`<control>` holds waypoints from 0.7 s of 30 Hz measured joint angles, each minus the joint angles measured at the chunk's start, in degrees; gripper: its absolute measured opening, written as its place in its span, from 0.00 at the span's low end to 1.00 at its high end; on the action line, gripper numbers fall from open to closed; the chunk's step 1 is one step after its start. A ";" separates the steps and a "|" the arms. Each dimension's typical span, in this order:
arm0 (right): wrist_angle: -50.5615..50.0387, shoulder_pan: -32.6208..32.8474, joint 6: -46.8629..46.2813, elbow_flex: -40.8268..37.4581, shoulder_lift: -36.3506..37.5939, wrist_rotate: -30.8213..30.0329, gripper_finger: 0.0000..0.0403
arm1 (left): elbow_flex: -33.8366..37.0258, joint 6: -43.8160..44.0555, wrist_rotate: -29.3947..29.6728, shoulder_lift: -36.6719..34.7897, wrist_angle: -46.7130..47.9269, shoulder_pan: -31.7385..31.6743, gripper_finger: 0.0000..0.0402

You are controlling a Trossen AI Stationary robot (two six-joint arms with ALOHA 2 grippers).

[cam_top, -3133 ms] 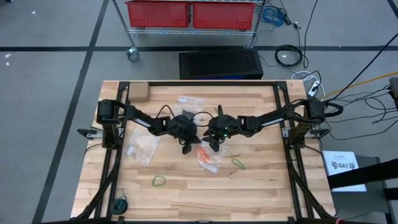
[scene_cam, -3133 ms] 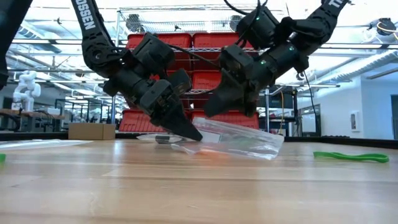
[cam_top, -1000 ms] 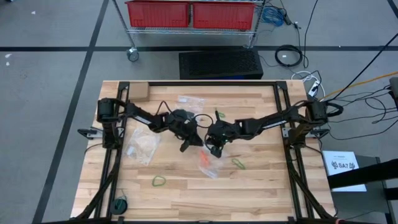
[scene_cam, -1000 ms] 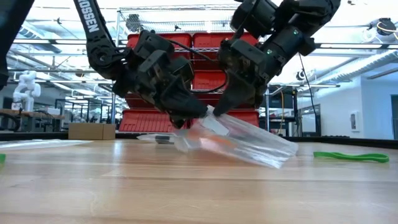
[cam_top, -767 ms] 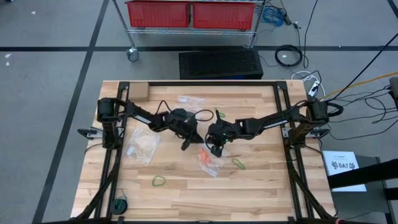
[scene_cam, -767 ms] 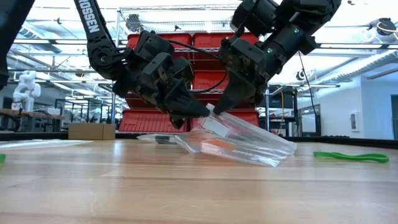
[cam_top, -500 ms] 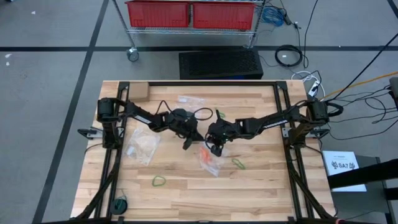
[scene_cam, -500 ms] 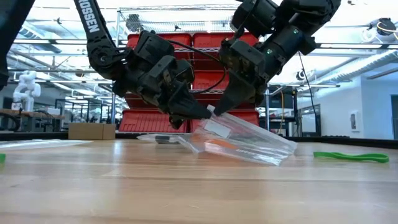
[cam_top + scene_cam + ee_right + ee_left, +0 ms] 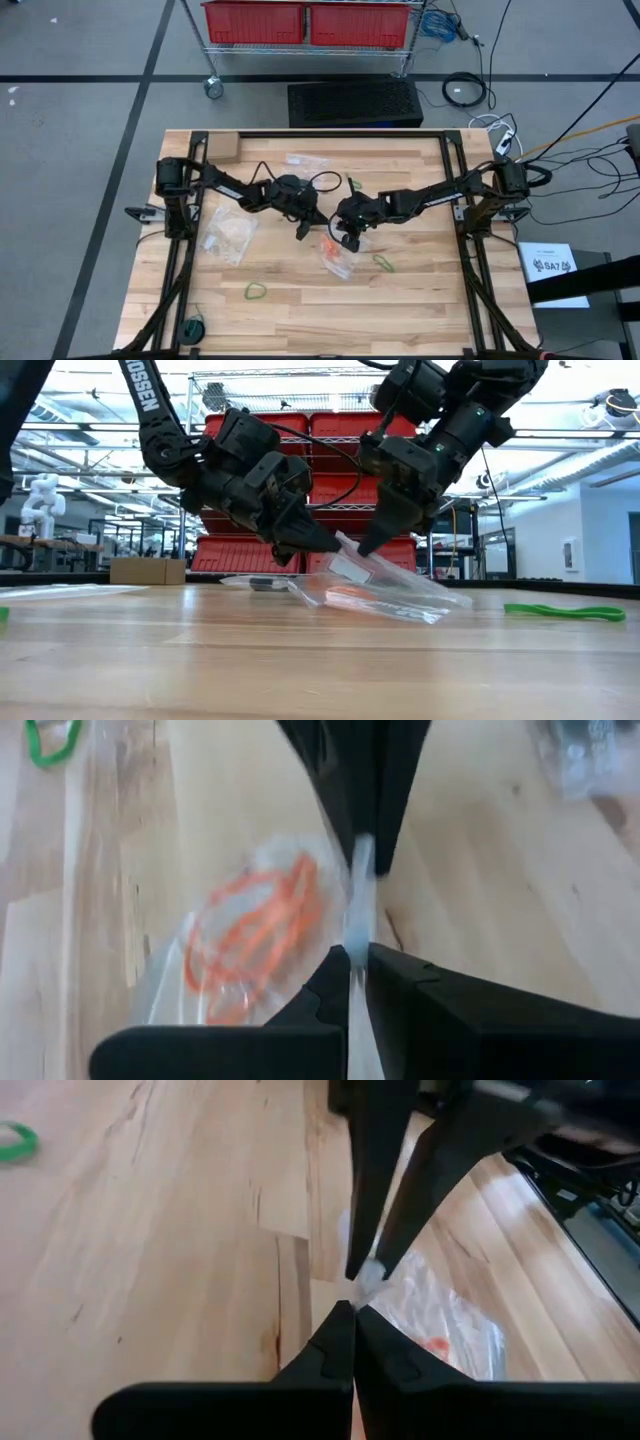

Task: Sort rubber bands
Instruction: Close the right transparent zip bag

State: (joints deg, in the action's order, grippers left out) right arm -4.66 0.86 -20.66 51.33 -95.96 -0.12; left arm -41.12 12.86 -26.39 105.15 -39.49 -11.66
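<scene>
Pinching shut on the mouth edge of the clear zip bag [image 9: 385, 585]: left gripper [image 9: 325, 543] and right gripper [image 9: 366, 547], tips nearly touching, mid-table. Holding orange-red rubber bands [image 9: 255, 935] inside. Lying loose nearby right: green band [image 9: 383, 263]. Probably handling light, limp, slippery film; gripping the stiffer zip strip.

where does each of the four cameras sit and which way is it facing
High view: above, straight down on the table; both arms show.
Low view: at tabletop height, level toward the red bins; both arms drop in.
Left wrist view: on the left arm, past the left end effector, shut on the clear bag.
Right wrist view: on the right arm, past the right end effector, shut on the same bag.
All four share that bag, holding orange rubber bands.
</scene>
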 joint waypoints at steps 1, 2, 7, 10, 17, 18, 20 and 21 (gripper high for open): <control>-0.59 0.02 -0.30 0.00 0.04 0.10 0.01 | 0.11 -0.11 0.06 -0.47 -0.02 -0.02 0.00; -1.12 0.11 -0.56 0.00 0.04 0.26 0.01 | 0.37 -0.15 0.09 -1.34 0.51 -0.13 0.00; -4.56 1.07 -1.20 0.00 0.76 0.42 0.01 | 0.41 -2.79 0.39 -5.94 5.71 -0.99 0.00; -6.59 1.63 -1.85 -0.02 2.17 0.31 0.01 | 0.41 -3.79 0.58 -8.41 8.26 -1.18 0.00; -10.84 2.08 -3.25 -0.04 4.76 -0.01 0.01 | 0.41 -5.76 2.55 -11.76 12.64 -1.16 0.00; -11.24 2.16 -3.58 -0.04 4.76 -0.04 0.01 | 0.41 -5.78 2.73 -12.04 12.67 -1.16 0.00; -12.52 2.47 -3.77 -0.10 4.76 -0.04 0.01 | 0.41 -5.92 2.87 -12.54 12.92 -1.16 0.00; -12.84 2.69 -4.00 -0.10 4.76 -0.04 0.01 | 0.41 -5.97 2.89 -12.71 13.00 -1.16 0.00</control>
State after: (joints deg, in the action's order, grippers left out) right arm -17.50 3.55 -24.66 51.23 -91.20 -0.16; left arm -40.71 6.89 -23.50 92.44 -26.49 -12.82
